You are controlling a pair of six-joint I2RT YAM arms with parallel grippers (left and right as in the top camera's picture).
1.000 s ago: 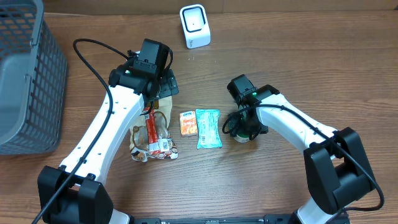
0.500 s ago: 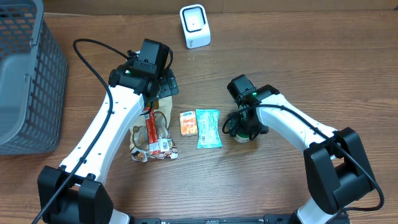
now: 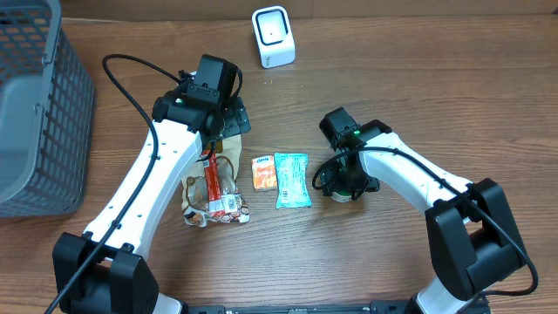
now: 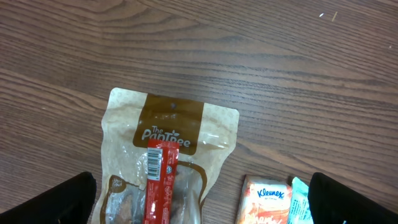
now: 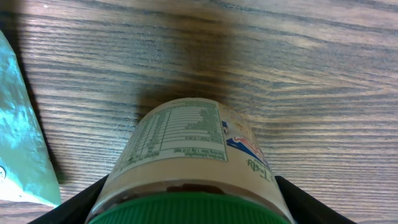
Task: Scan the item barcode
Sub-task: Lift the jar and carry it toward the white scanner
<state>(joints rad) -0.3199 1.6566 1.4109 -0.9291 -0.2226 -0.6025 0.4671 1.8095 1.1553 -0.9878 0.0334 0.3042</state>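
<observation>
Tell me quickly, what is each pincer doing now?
Left pincer: open, holding nothing.
Right pincer: around the jar; grip or gap cannot be told.

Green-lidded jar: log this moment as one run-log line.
right pincer astride green-lidded jar standing on table, contact unclear | left pincer open over brown pouch | white scanner at far edge

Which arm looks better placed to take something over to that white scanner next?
Right. The right gripper straddles the green-lidded jar, fingers on both sides. The left gripper hangs open above the brown pouch, holding nothing.
</observation>
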